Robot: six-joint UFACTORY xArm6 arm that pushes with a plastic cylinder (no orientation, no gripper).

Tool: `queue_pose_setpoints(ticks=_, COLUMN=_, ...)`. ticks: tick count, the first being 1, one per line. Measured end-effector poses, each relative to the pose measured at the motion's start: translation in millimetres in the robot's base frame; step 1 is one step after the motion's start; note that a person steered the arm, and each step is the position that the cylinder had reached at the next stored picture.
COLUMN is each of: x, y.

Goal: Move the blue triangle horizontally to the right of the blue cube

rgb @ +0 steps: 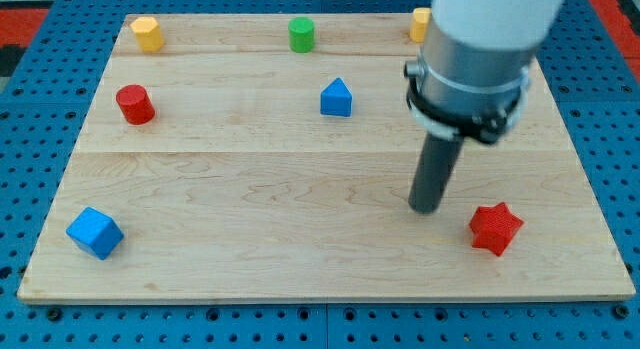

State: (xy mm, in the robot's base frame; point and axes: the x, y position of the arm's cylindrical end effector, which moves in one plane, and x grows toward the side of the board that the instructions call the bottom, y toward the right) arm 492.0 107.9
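Observation:
The blue triangle (pixel 336 97) sits on the wooden board in the upper middle. The blue cube (pixel 95 232) sits near the board's bottom left corner. My tip (pixel 426 208) rests on the board right of centre, well below and to the right of the blue triangle and far to the right of the blue cube. It touches no block. The red star (pixel 495 228) lies just to the tip's right.
A red cylinder (pixel 134 104) is at the left. A yellow block (pixel 147 34) is at the top left, a green cylinder (pixel 301 34) at the top middle, and an orange-yellow block (pixel 420 24) at the top, partly hidden by the arm. The board (pixel 250 179) lies on a blue pegboard.

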Motion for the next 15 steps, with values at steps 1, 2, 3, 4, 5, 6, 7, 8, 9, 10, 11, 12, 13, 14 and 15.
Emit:
queue_pose_setpoints(ticks=1, x=-72, y=12)
queue_pose_setpoints(ticks=2, x=-120, y=4)
queue_pose_setpoints(ticks=3, x=-134, y=0)
queue_pose_setpoints(ticks=4, x=-132, y=-43)
queue_pose_setpoints(ticks=5, x=-120, y=-97)
queue_pose_setpoints(ticks=6, x=-120, y=-107)
queue_pose_setpoints(ticks=7, x=-120, y=-108)
queue_pose_setpoints(ticks=8, x=-120, y=-108)
queue_pose_setpoints(ticks=9, x=-120, y=-108)
queue_pose_setpoints(ticks=10, x=-133, y=-109)
queue_pose_setpoints(ticks=11, x=-134, y=-118)
queue_pose_setpoints(ticks=12, x=-142, y=-113)
queue_pose_setpoints(ticks=13, x=-164, y=-113)
queue_pose_setpoints(ticks=14, x=-186, y=-109)
queue_pose_setpoints(ticks=15, x=-201, y=-109)
